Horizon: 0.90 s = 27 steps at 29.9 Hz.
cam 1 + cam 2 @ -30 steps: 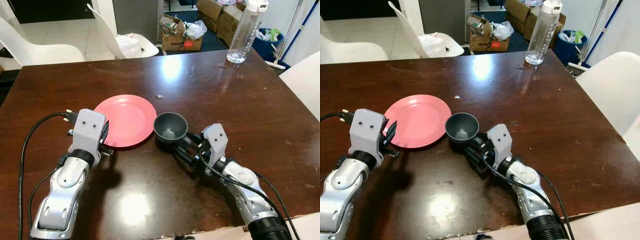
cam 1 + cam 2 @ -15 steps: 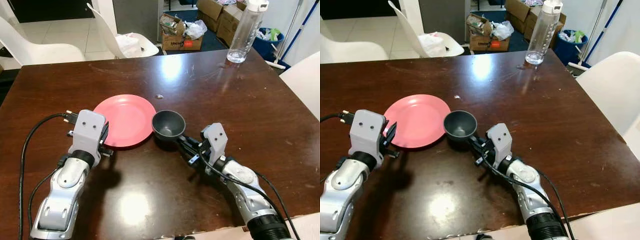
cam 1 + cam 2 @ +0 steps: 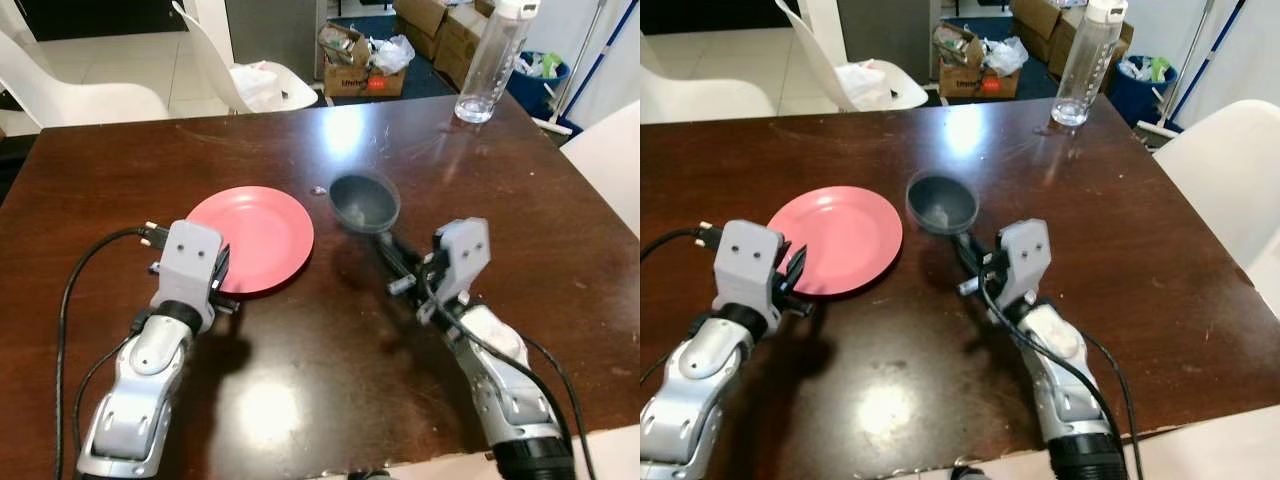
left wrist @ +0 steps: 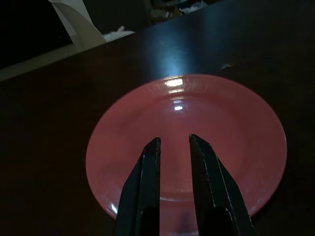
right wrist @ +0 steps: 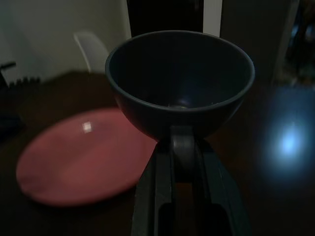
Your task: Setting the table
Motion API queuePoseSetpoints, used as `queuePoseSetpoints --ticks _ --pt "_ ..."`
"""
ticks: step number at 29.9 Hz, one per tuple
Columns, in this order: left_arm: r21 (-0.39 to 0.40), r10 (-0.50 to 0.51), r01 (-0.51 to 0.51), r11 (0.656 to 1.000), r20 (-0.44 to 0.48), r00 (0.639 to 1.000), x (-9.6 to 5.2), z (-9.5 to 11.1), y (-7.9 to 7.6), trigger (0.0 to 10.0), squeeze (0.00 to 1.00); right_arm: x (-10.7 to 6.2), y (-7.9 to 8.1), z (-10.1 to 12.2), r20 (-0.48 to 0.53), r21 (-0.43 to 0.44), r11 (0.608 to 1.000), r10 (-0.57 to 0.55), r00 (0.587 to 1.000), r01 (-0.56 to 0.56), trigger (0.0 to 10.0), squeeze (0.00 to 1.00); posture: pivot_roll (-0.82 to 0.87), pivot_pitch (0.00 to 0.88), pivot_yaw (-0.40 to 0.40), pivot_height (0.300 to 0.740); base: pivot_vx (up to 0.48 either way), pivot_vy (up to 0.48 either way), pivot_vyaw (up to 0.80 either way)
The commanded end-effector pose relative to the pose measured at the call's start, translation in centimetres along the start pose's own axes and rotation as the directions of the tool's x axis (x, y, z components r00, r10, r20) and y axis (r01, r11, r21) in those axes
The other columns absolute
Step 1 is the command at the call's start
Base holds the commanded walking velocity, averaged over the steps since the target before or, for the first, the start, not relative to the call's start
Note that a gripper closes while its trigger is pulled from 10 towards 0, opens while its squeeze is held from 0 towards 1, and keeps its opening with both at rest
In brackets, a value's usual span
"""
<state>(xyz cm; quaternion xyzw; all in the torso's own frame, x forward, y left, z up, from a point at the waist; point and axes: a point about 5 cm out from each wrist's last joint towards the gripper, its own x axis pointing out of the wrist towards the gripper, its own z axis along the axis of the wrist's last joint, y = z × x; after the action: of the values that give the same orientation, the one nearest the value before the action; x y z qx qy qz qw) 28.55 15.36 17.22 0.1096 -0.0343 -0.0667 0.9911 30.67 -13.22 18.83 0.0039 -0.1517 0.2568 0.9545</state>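
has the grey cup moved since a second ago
Yes. The right gripper has lifted the grey cup up, beside the pink plate's right edge.

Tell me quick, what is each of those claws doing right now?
Left gripper: open, holding nothing, fingers over the pink plate.
Right gripper: shut on the handle of the grey cup, held above the table.

Cardboard box (image 3: 352,78) print, possibly lettering, too blurred to read.
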Motion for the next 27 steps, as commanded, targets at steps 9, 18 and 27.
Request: queuePoseSetpoints --ticks 9,18,27 --pt "-0.139 0.060 -0.059 0.988 0.001 0.998 1.2 0.8 -1.1 10.0 0.00 0.0 1.4 0.6 0.013 -0.031 0.972 -0.233 0.972 0.233 10.0 0.00 0.00 0.115 0.056 0.740 0.000 0.000 0.00" --pt "-0.128 0.088 -0.092 0.988 -0.036 0.995 0.3 -0.4 -0.7 10.0 0.00 -0.2 1.1 -0.5 -0.023 -0.015 0.950 -0.314 0.949 0.313 10.0 0.00 0.00 0.113 0.043 0.740 0.000 0.000 0.00" --pt "-0.133 0.004 -0.020 0.991 -0.120 0.993 -0.3 -1.3 -1.1 10.0 0.00 -0.1 1.8 -0.9 -0.045 -0.023 0.949 -0.315 0.948 0.314 10.0 0.00 0.01 0.113 0.034 0.740 0.000 0.000 0.00"
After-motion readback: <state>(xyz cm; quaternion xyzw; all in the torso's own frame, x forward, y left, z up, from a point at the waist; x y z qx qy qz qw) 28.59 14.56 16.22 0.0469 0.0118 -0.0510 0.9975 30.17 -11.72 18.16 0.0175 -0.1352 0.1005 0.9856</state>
